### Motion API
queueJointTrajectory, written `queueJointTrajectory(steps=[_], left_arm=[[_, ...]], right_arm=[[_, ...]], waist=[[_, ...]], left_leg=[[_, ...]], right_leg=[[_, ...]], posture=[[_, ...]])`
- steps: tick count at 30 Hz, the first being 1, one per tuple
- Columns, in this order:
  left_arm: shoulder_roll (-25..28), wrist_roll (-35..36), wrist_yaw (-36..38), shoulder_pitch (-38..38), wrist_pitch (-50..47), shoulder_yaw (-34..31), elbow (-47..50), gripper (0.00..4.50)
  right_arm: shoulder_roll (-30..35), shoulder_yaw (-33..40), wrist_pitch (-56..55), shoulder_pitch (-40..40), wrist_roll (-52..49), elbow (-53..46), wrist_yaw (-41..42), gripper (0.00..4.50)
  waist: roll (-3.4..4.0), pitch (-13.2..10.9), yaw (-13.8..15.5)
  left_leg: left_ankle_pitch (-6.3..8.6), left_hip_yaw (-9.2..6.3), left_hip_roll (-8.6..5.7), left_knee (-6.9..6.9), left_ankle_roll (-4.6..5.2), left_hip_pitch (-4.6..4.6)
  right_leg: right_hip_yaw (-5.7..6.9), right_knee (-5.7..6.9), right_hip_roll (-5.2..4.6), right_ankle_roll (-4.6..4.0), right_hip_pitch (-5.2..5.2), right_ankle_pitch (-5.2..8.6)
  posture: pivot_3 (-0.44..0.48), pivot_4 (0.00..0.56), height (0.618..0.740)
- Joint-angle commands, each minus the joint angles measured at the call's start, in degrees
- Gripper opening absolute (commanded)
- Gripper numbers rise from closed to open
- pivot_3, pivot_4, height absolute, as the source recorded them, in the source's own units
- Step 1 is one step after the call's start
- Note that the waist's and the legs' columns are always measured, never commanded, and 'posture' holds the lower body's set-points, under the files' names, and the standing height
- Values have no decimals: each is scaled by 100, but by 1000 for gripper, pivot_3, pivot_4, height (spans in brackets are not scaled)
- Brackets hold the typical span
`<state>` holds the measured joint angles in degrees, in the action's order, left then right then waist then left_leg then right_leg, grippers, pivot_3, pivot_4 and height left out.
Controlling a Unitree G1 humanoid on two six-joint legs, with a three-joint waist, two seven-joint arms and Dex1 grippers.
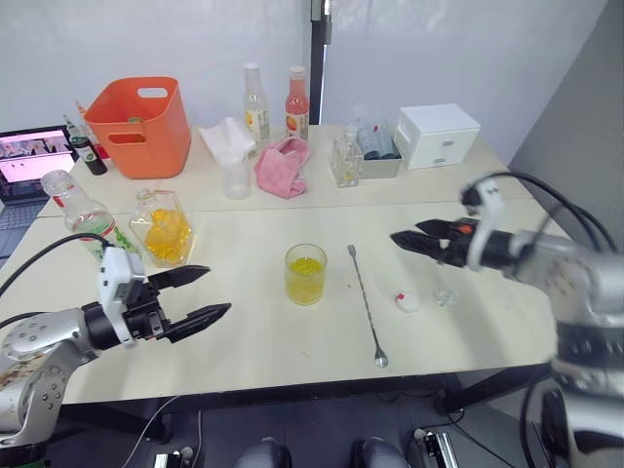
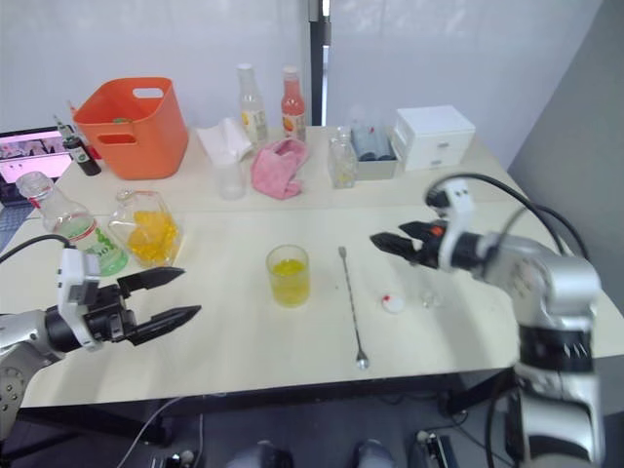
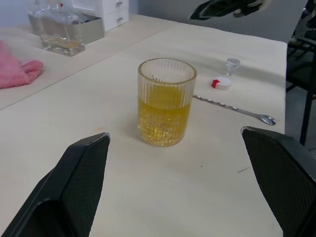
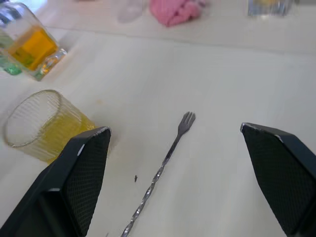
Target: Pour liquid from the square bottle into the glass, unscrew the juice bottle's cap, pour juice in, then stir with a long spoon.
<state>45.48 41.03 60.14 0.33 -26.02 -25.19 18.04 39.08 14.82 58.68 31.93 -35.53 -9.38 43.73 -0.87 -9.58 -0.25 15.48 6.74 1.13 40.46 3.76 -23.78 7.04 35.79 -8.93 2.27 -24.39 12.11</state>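
Left gripper (image 1: 200,294): nearest, at about 8 o'clock from the glass, jaws spread wide and holding nothing, aimed at the glass in the left wrist view.
Long spoon (image 1: 367,303): lies flat on the table (image 1: 263,351) just beside the glass at its 3 o'clock, bowl at the near end, small fork tip at the far end. Judged thin, stiff, light and slick; lying flush, it is likely hard to pinch. Best taken mid-shaft on the twisted part, where the fingers should bite.
Juice bottle's cap (image 1: 407,301): off, resting beyond the spoon at 3 o'clock, beside a small clear stopper (image 1: 445,296).
Glass (image 1: 305,274): mid-table, ribbed, partly filled with yellow liquid. Judged fragile and easy to tip while stirring.
Right gripper (image 1: 417,241): at 2 o'clock, hovering above the spoon's far end, jaws parted, empty.
Square bottle (image 1: 162,229): at 10 o'clock, upright, heavy glass.
Juice bottle (image 1: 83,214): just beyond it, uncapped, light plastic.
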Motion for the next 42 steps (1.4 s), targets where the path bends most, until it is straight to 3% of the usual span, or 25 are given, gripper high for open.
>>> queueJointTrajectory(steps=[1,8,16,42], left_arm=[[35,-130,20,280,299,-421,-121,4500],[158,-497,-47,709,638,-977,-733,4500],[203,-801,20,935,1002,-1151,-1218,4500],[107,-1107,-144,1092,1471,-1064,-1387,4500]], right_arm=[[207,726,-706,-901,-341,-778,550,4476],[428,1576,-2086,-2651,33,-634,1012,4476],[660,1717,-3116,-3281,445,248,1291,4476],[717,1576,-3334,-3158,422,549,1189,4476]], waist=[[0,0,18],[0,0,75],[0,0,99],[0,0,100]], left_leg=[[0,0,0,0,0,2],[6,0,-4,0,7,16],[10,0,-10,0,13,28],[11,-2,-10,0,16,29]], right_leg=[[0,-1,0,0,2,0],[-6,-6,-16,0,2,1],[-8,-2,-29,-1,10,2],[-6,-2,-37,-2,11,2]], posture=[[0,150,713],[0,150,713],[0,150,713],[0,150,713]])
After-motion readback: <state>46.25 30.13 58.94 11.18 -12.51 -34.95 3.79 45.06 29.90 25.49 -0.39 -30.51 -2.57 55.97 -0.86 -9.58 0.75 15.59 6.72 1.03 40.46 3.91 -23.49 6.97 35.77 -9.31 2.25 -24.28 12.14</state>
